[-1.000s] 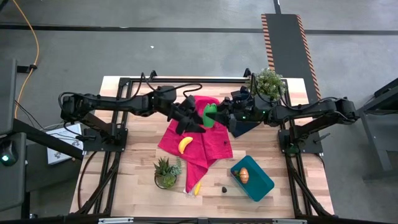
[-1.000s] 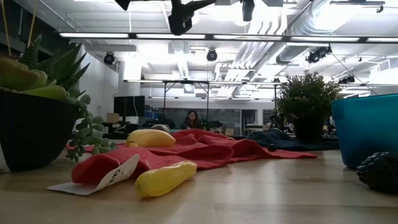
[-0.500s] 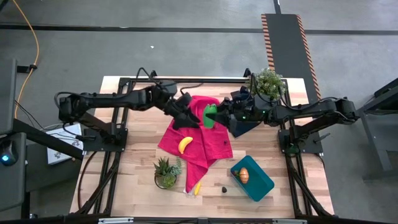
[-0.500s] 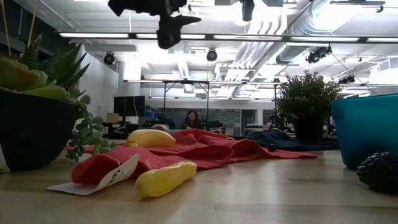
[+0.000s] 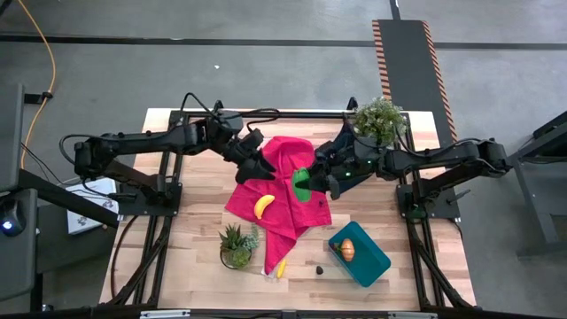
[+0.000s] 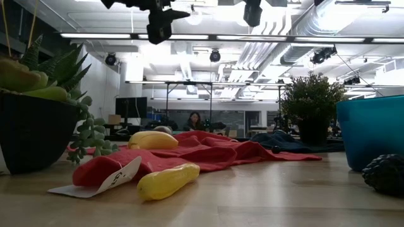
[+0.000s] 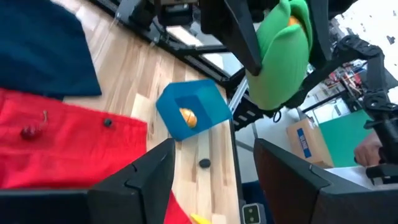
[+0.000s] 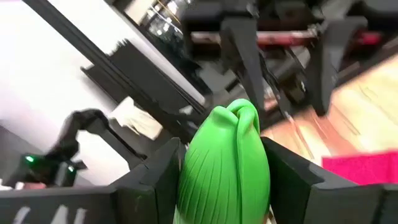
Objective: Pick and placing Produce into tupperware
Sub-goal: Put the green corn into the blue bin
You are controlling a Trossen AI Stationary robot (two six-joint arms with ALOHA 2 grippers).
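While gripped, green piece point(image 5: 302, 182) sits between right hand point(image 5: 307, 182) fingers.

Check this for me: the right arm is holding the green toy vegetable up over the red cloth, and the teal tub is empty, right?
Not quite. The teal tub already holds an orange piece, as the high view shows. The rest stands: the right gripper holds the green toy vegetable over the red cloth.
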